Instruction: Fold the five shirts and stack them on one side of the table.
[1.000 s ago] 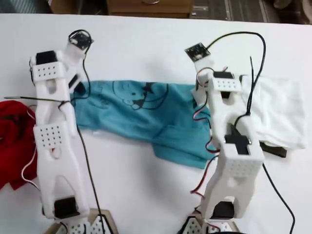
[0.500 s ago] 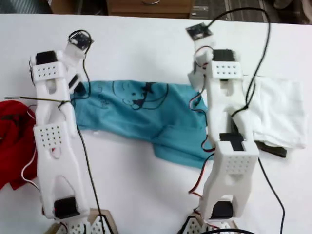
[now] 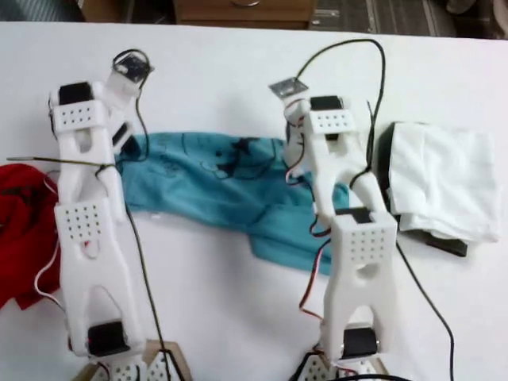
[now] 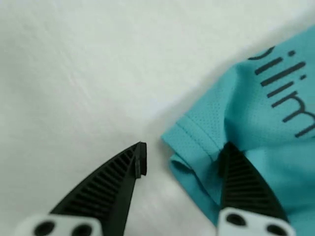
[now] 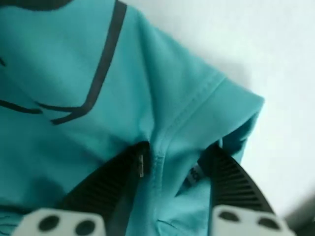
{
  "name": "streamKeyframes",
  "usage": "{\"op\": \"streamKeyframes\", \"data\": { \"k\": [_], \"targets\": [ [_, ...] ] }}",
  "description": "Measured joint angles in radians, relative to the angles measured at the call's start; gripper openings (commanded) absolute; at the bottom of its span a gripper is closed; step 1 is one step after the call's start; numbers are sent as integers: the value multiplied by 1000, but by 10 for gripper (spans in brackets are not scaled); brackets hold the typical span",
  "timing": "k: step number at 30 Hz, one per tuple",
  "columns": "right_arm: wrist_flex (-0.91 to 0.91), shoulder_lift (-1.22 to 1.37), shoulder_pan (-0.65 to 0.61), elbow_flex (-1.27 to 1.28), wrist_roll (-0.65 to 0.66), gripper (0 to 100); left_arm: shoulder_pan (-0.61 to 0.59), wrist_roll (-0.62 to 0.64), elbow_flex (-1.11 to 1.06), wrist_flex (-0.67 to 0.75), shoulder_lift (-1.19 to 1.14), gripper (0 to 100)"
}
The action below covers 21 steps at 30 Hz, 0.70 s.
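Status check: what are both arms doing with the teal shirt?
Left gripper open at teal shirt hem. Right gripper shut on a fold. Red shirt, white shirt lie aside.

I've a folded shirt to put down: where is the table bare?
Bare table runs along the far side beyond the teal shirt, and on the near side between left arm and right arm. Crowded: red shirt at the left edge, white shirt at right, teal across the middle.

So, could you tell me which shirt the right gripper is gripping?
The teal shirt in the middle; the red shirt and the folded white shirt lie apart at the sides.
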<state>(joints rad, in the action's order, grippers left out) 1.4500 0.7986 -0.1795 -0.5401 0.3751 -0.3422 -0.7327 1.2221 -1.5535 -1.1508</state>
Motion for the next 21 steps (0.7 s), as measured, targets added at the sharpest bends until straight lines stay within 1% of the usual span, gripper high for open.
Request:
{"op": "streamKeyframes", "data": {
  "k": [2,7,13,21],
  "targets": [
    [3,21,2,-31,0,194,0,0,0,0,0,264],
    [3,64,18,-135,-2,112,0,0,0,-2,0,264],
    [2,75,49,-267,0,149,0,0,0,-2,0,264],
    [9,92,48,-279,0,156,0,0,0,-2,0,264]
  ]
}}
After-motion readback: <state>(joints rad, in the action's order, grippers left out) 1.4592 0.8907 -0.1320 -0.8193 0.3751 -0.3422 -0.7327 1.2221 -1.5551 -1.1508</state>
